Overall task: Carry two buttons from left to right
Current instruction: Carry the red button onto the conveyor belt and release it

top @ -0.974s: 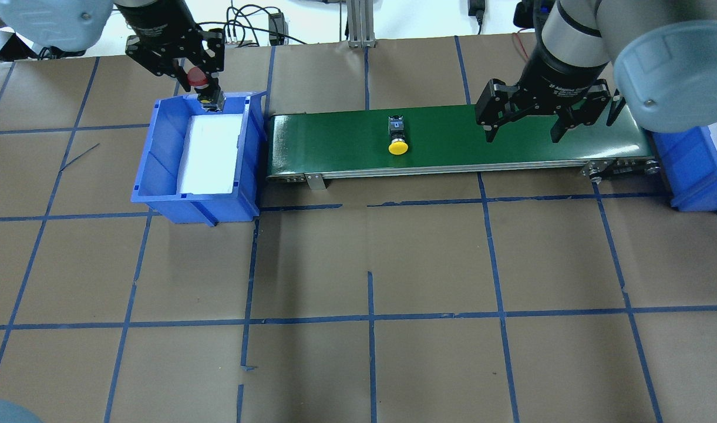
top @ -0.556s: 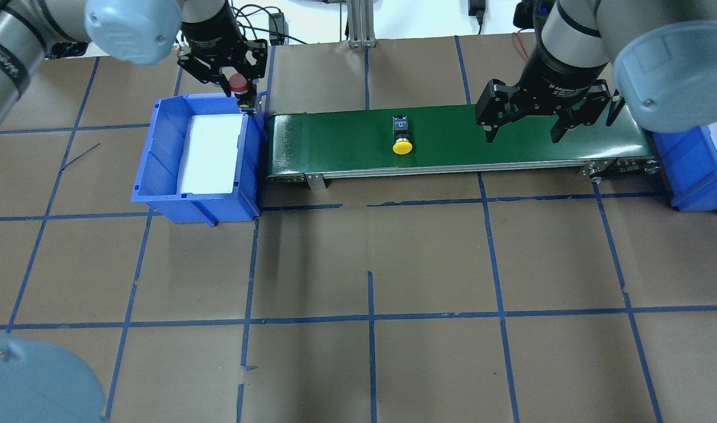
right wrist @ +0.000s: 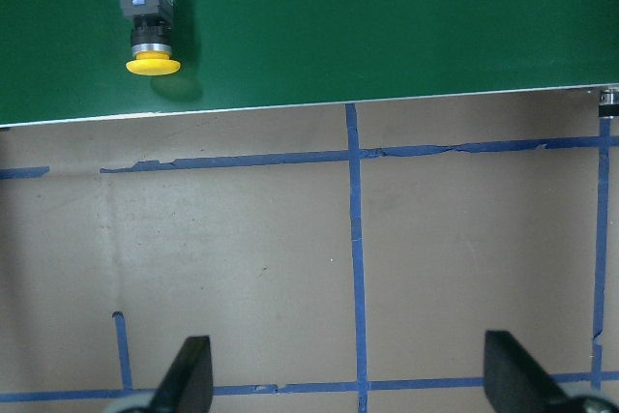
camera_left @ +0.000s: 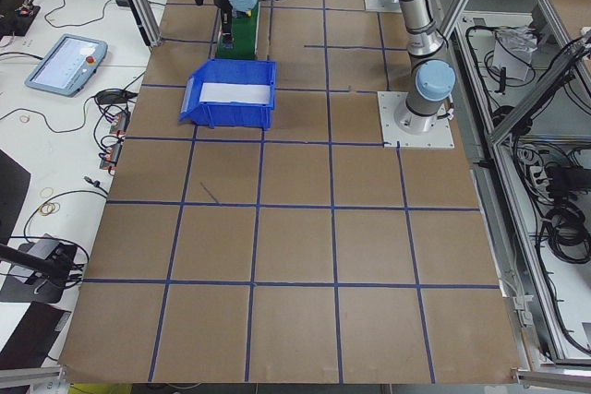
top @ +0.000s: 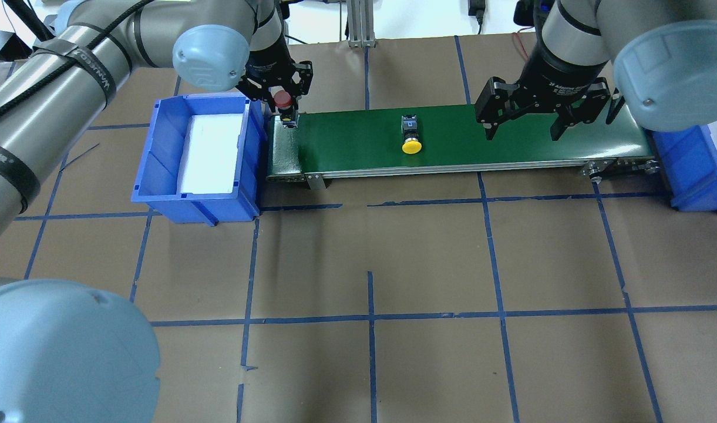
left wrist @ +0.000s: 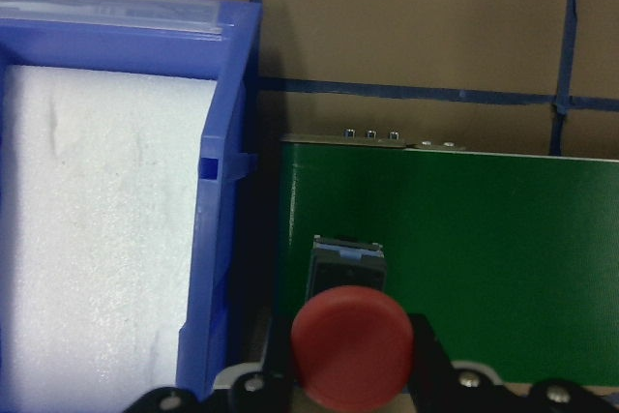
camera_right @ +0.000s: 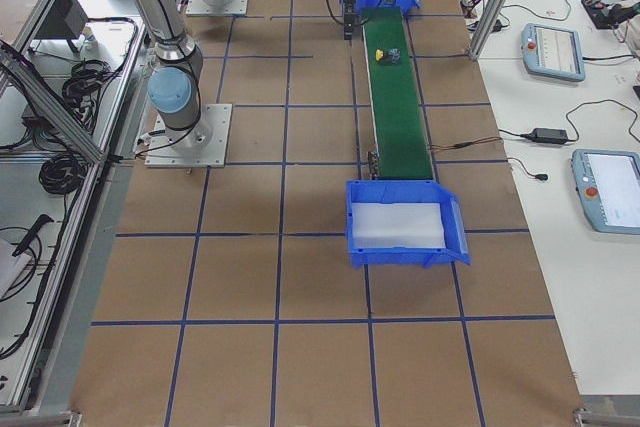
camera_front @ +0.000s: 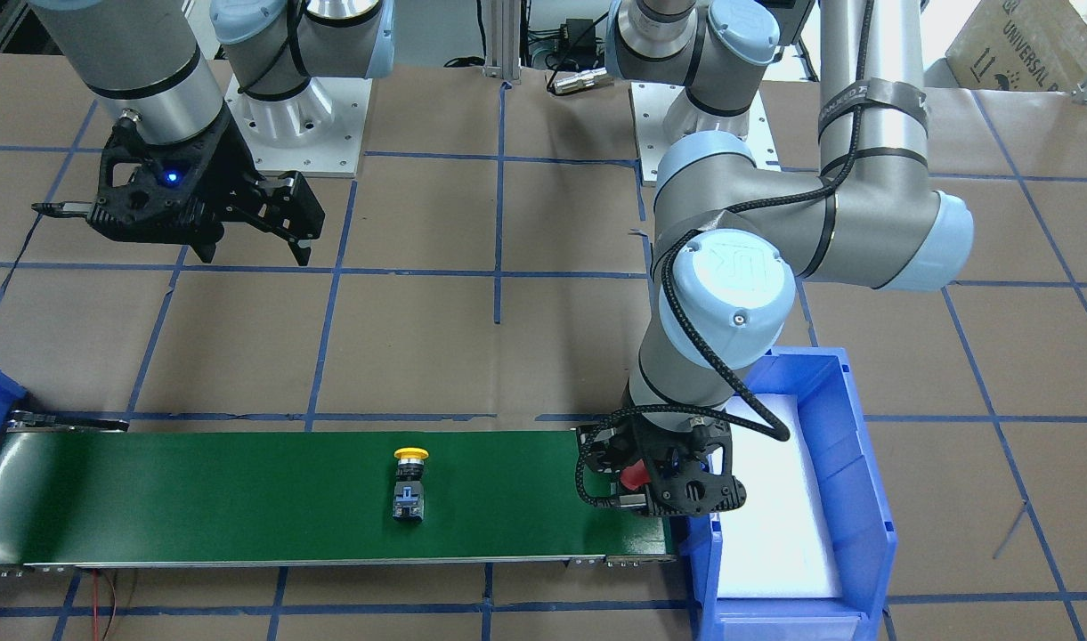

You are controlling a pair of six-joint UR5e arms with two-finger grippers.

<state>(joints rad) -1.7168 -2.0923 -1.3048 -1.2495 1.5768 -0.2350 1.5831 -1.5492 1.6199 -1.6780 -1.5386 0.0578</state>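
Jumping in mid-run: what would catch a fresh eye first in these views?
The left gripper holds the red button over the end of the green conveyor belt, right beside the blue bin. The yellow button lies on its side mid-belt, and the right gripper hangs open toward the belt's other end.

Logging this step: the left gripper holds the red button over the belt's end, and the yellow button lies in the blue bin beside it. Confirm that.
Not quite. The yellow button lies on the green belt, not in the blue bin; the overhead view shows it. The left gripper does hold the red button over the belt's end.
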